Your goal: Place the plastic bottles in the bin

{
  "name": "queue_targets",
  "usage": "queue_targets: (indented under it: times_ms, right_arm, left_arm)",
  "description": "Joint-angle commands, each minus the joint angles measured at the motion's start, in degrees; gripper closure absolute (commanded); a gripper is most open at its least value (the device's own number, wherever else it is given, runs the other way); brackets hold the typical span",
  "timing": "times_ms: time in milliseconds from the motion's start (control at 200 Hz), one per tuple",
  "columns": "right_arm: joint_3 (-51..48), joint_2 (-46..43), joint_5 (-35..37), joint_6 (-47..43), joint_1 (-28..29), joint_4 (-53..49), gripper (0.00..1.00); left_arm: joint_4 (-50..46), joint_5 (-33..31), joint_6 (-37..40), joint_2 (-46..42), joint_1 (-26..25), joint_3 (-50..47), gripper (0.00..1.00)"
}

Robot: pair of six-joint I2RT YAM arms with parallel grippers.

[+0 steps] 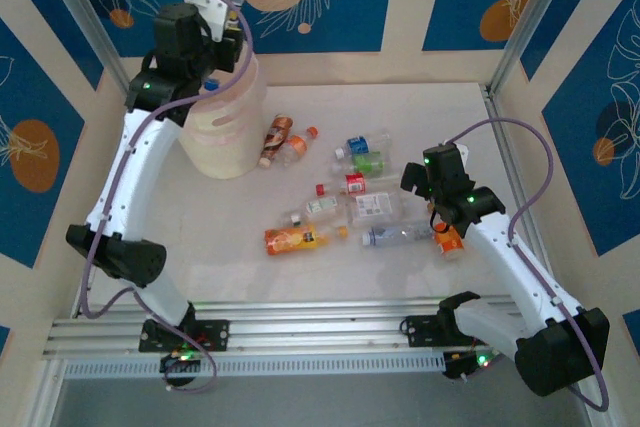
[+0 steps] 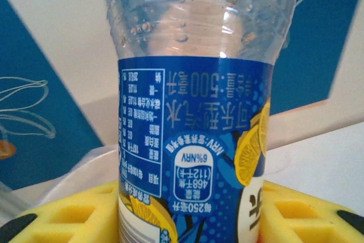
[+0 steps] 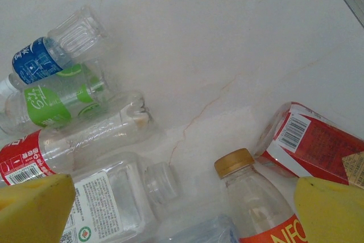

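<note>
Blue-label bottle [image 2: 193, 140] in L gripper [image 2: 190, 217]

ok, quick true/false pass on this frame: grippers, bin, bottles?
1. The left gripper is shut on a clear blue-labelled bottle. True.
2. The right gripper is clamped on a bottle. False: its jaws are open and empty, above bottles lying on the table.
3. The bin stands upright at the far left of the table. True.
4. Every bottle is already in the bin. False: several lie on the table, to the right of the bin.
</note>
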Motion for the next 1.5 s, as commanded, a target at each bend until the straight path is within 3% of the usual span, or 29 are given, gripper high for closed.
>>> queue_targets:
  times_ms: [0,245,690,1490]
  right_arm:
    - [0.3,-0.3,-0.5,1.1,0.5,0.4,0.01]
    - [1.0,0.7,-0.8,1.7,0.9,0.1,0.01]
    - [1.3,0.5,0.1,1.9,1.7,-1.1,0.01]
    - [1.4,0.7,1.8,2.8,1.8,-2.9,0.01]
  left_arm:
    - [2.8,1.8,3.8,1.5,2.9,1.5,0.52]
    - [2.3,2.5,2.3,3.3,8.6,-2.4,0.52]
    - [1.9,0.6,5.9,4.9,12.3,-12.2,0.51]
    - [-12.8,3.7,14.3,14.1,12.5,-5.3,0.5]
